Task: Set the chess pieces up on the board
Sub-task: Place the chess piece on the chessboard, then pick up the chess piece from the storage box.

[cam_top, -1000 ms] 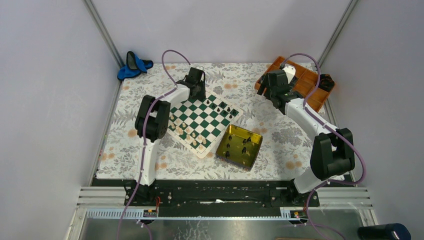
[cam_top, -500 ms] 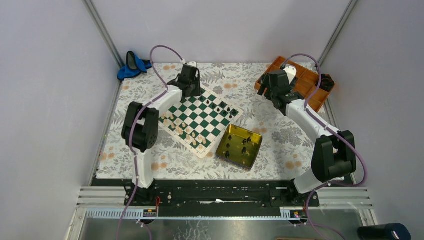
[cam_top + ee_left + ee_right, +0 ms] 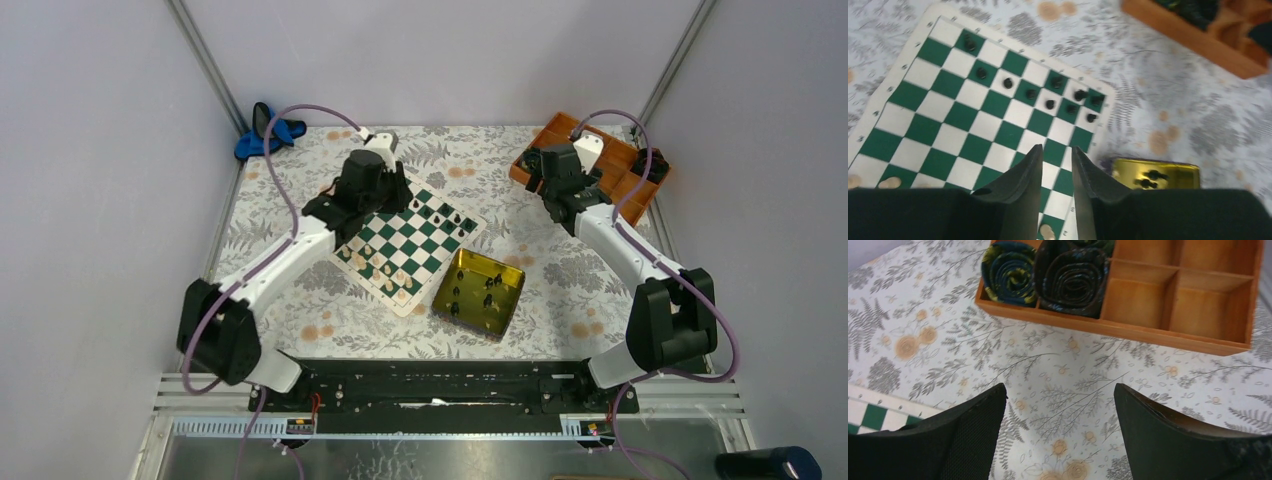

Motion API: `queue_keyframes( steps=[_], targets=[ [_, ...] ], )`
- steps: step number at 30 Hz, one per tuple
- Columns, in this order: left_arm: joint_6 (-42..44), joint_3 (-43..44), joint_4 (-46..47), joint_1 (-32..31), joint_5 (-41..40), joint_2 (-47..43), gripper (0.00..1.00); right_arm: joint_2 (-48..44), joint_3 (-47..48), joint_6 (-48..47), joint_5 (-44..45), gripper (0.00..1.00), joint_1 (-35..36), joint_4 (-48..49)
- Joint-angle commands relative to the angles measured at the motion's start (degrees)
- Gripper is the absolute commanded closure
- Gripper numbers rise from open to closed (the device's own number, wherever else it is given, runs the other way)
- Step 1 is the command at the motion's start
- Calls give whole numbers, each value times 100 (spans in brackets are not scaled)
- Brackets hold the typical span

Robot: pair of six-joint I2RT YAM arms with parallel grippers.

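— Chess pieces (image 3: 1049, 104), where were they?
— Black ones stood on the board (image 3: 973, 120), far squares, ahead of the left gripper (image 3: 1056, 150). More lay in the gold tin (image 3: 1128, 167).
— And the grippers?
— Left was open a crack, empty. The right gripper (image 3: 1060, 390) was wide open, empty, by the orange tray (image 3: 1148, 335).

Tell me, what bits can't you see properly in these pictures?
- Chess pieces: too small in the top view and too blurred in the left wrist view to tell their kinds.
- Board: lower part covered by the left jaws in the left wrist view.
- Tin: bottom hidden there too.
- Orange tray: cut off by the top edge, right wrist view.
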Motion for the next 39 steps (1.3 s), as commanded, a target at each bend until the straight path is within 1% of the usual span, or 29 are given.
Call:
queue_keyframes(
  steps=[1, 2, 3, 4, 5, 8, 11, 13, 14, 16, 18, 19, 20, 21, 22, 23, 24, 25, 28, 31, 33, 34, 37, 39],
  targets=[
    [-129, -357, 783, 7, 783, -742, 62, -256, 91, -97, 987, 16, -28, 106],
    [-156, -435, 904, 2, 933, -907, 56, -265, 105, -95, 1167, 17, -28, 117],
    [-173, -516, 992, 2, 1104, -1047, 23, -269, 122, -88, 1325, 19, -28, 130],
    [-194, -592, 1104, 2, 1249, -1177, 4, -270, 156, -109, 1462, 19, -24, 138],
    [-238, -644, 1148, 4, 1353, -1278, 1, -255, 201, -135, 1558, 20, -27, 132],
    [-295, -688, 1206, 2, 1647, -1465, 1, -194, 348, -231, 1675, 23, -28, 65],
    [-366, -659, 1189, 3, 1883, -1528, 1, -167, 417, -489, 1607, 24, -30, 116],
    [-649, -711, 1282, 2, 2047, -1559, 1, -142, 486, -645, 1490, 24, -28, 140],
    [-836, -790, 1501, 10, 2243, -1550, 1, -114, 561, -709, 1465, 24, -28, 94],
    [-766, -910, 1850, 19, 2811, -1516, 1, -78, 649, -828, 1469, 24, -20, 74],
    [-883, -911, 1998, 26, 3313, -1343, 7, -87, 653, -834, 1555, 23, -19, 136],
    [-959, -830, 1999, 55, 3584, -1194, 13, -118, 630, -837, 1579, 23, -19, 190],
    [-1083, -756, 1971, 77, 3815, -1037, 25, -153, 600, -845, 1582, 23, -19, 245],
    [-1211, -701, 1944, 95, 3977, -886, 28, -188, 570, -842, 1585, 23, -19, 298],
    [-1269, -696, 2030, 106, 4213, -748, 26, -229, 535, -829, 1585, 23, -24, 333],
    [-1250, -697, 2032, 91, 4286, -669, 18, -256, 508, -833, 1540, 23, -23, 355],
    [-1200, -692, 1931, 43, 4084, -634, 5, -268, 500, -837, 1489, 22, -20, 336],
    [-1097, -676, 1699, 1, 3793, -603, 2, -265, 511, -838, 1439, 22, -19, 269],
    [-717, -484, 952, -164, 3211, -422, 1, -212, 553, -719, 1403, 21, -19, 8],
    [-256, -236, 223, -545, 2524, -209, 1, -242, 367, -532, 1324, 21, -19, -54],
    [-20, -53, -99, -853, 1888, -64, 1, -308, 179, -412, 1266, 22, -19, -6],
    [86, 53, -255, -1028, 1592, 16, 2, -332, 110, -338, 1247, 22, -19, -7],
    [418, 383, -693, -1502, 943, 323, 11, -357, -18, -121, 1197, 24, -21, -117],
    [558, 565, -942, -1775, 639, 529, 20, -376, -101, 8, 1093, 25, -19, -161]
  ],
)
